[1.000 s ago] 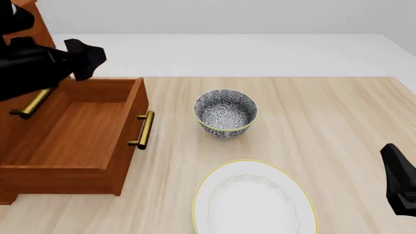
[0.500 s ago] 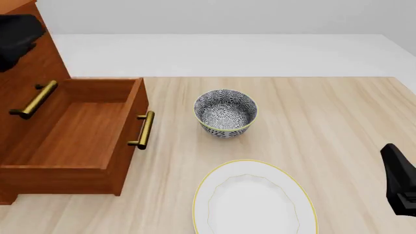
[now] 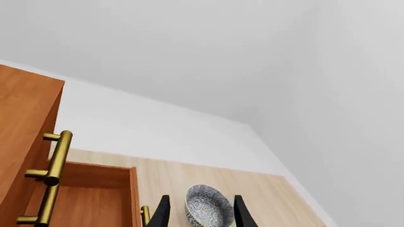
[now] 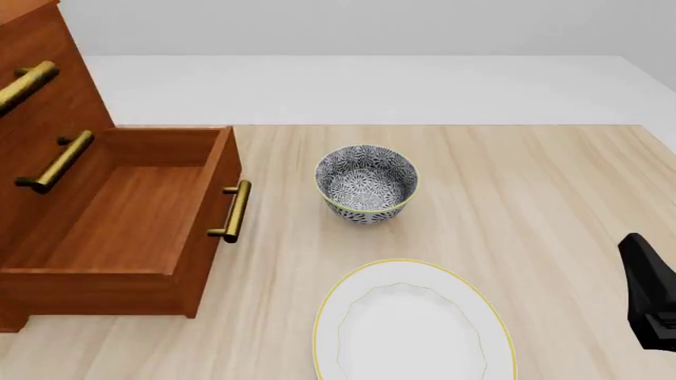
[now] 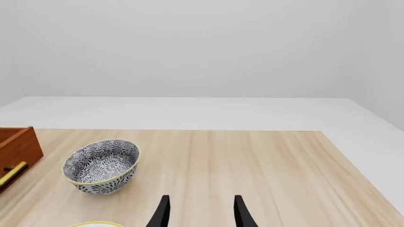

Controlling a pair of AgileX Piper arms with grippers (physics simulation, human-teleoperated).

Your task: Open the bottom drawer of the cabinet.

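The bottom drawer (image 4: 127,218) sticks out of the cabinet (image 4: 47,103) at 9 o'clock, the bowl (image 4: 366,184) sits mid-table, and both the left claw (image 3: 200,215) and the right claw (image 5: 200,212) are wide, holding nothing.

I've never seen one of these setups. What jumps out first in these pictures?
The bottom drawer of the reddish-brown cabinet at the table's left stands pulled wide open and empty. Beside it sits a blue-and-white patterned bowl, with a white gold-rimmed plate nearer the camera. Only the right end effector shows nearby, holding nothing.
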